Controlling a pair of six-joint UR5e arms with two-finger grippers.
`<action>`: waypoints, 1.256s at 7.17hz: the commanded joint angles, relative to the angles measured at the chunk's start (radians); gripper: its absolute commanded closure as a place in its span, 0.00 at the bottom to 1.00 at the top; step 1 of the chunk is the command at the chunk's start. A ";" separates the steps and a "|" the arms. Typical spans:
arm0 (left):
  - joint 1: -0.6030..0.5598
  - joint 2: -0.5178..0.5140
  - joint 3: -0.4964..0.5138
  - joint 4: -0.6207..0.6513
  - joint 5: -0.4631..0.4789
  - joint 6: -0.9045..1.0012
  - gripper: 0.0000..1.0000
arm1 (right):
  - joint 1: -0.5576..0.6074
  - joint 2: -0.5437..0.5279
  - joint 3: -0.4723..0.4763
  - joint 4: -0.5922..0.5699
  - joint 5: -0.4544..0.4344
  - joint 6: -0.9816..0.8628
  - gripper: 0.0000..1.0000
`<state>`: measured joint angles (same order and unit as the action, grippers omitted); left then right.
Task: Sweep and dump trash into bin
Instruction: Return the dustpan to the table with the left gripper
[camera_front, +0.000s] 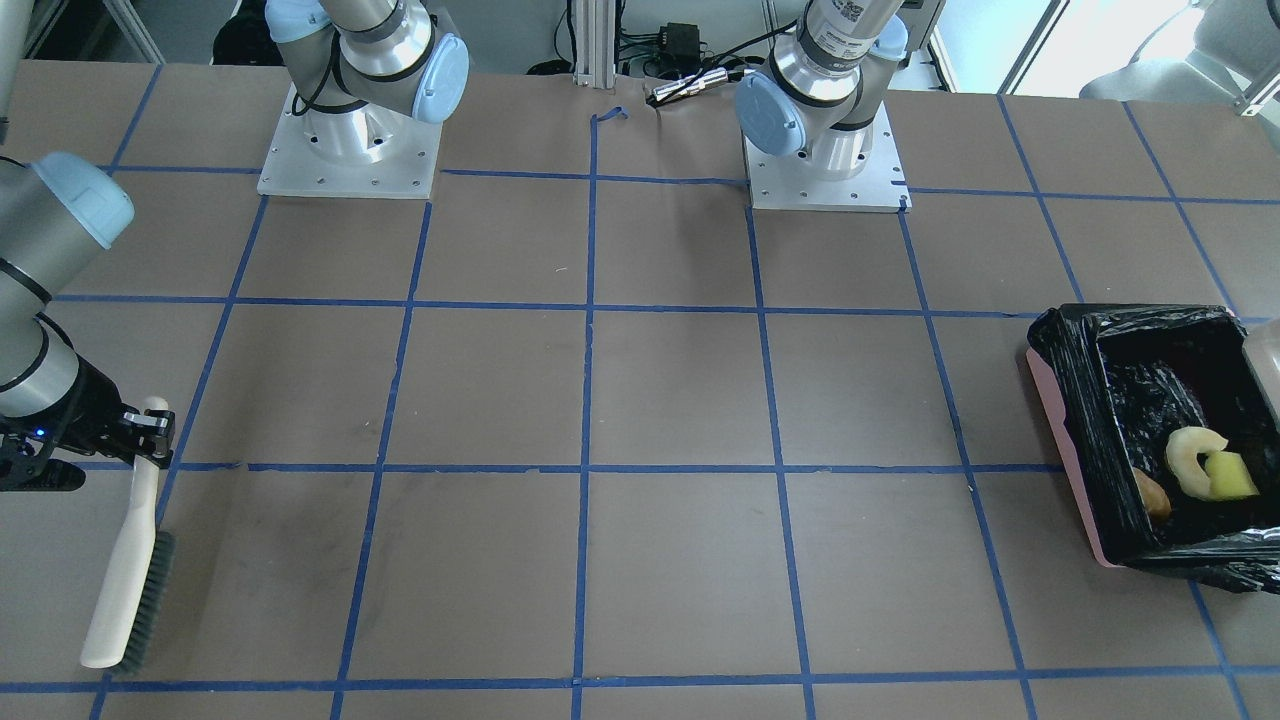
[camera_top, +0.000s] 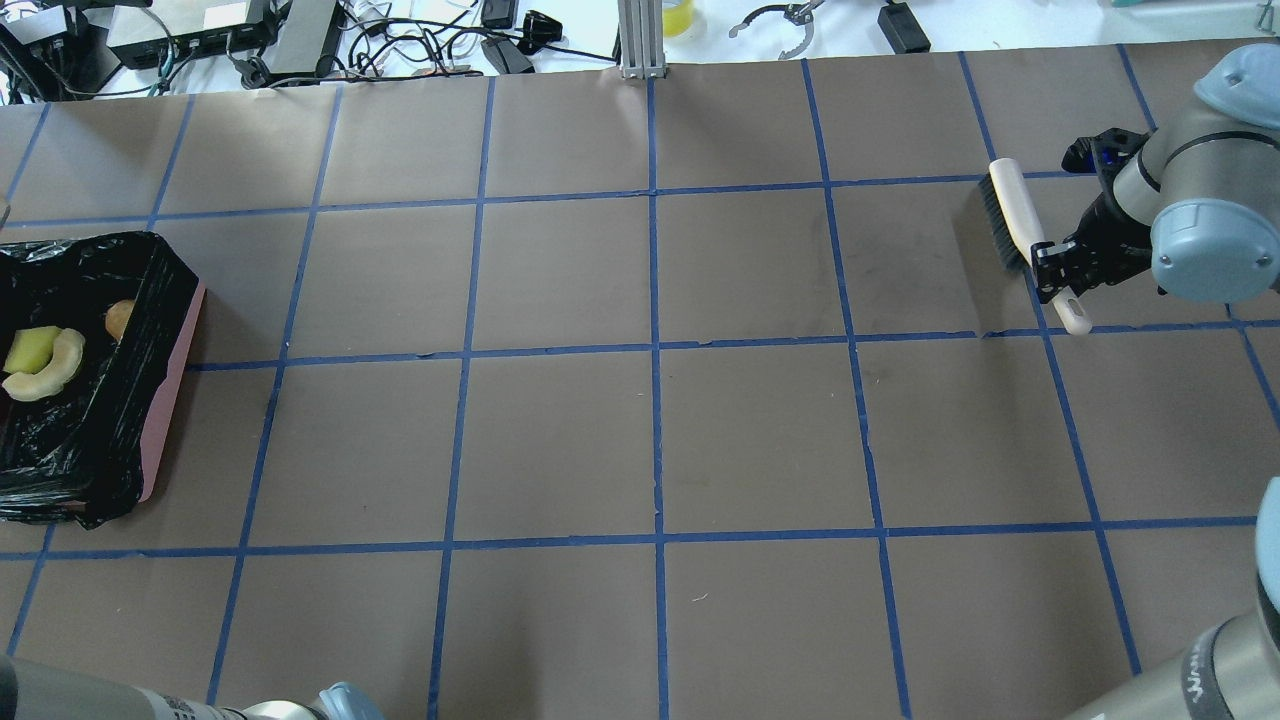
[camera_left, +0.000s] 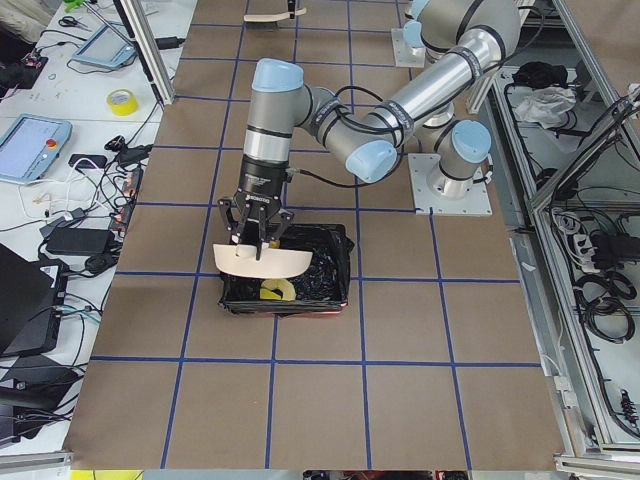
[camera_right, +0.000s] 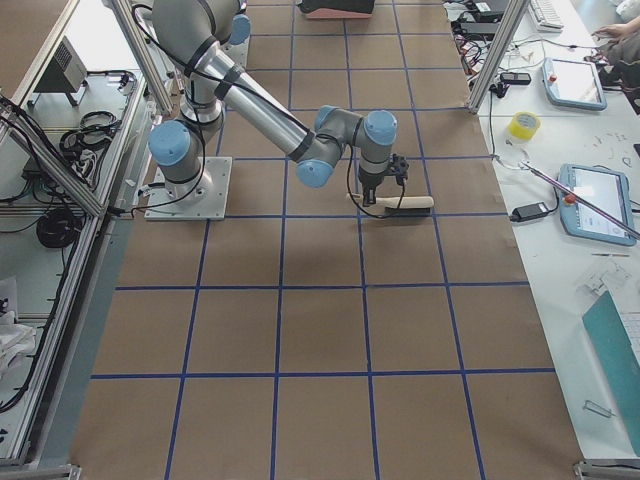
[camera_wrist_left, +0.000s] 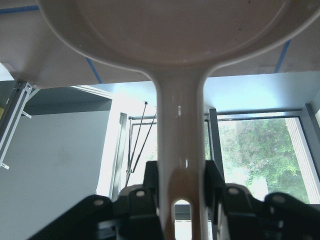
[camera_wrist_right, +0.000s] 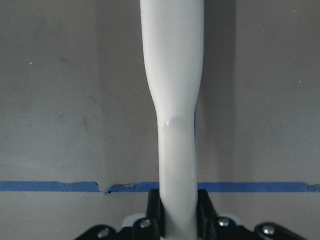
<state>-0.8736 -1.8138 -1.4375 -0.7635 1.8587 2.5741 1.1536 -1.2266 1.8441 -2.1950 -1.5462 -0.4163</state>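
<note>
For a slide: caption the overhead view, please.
Three trash pieces lie in the black-lined bin while the right gripper grips a brush by its handle.

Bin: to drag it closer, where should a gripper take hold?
On the bin, probably the long pink wall facing the table's middle: pinch its rim from above, one finger inside, one outside. It is straight and exposed; the other sides are bunched in black bag.
</note>
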 joint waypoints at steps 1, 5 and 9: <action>-0.076 0.036 -0.006 -0.078 -0.250 -0.040 1.00 | 0.000 0.001 0.000 -0.003 -0.002 0.008 0.72; -0.209 -0.028 -0.030 -0.267 -0.420 -0.504 1.00 | 0.000 -0.005 -0.002 0.004 -0.015 0.010 0.42; -0.385 -0.214 -0.066 -0.270 -0.420 -0.669 1.00 | 0.003 -0.059 -0.020 0.089 -0.012 0.004 0.26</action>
<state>-1.2176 -1.9634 -1.4973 -1.0317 1.4376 1.9137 1.1550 -1.2568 1.8317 -2.1474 -1.5586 -0.4099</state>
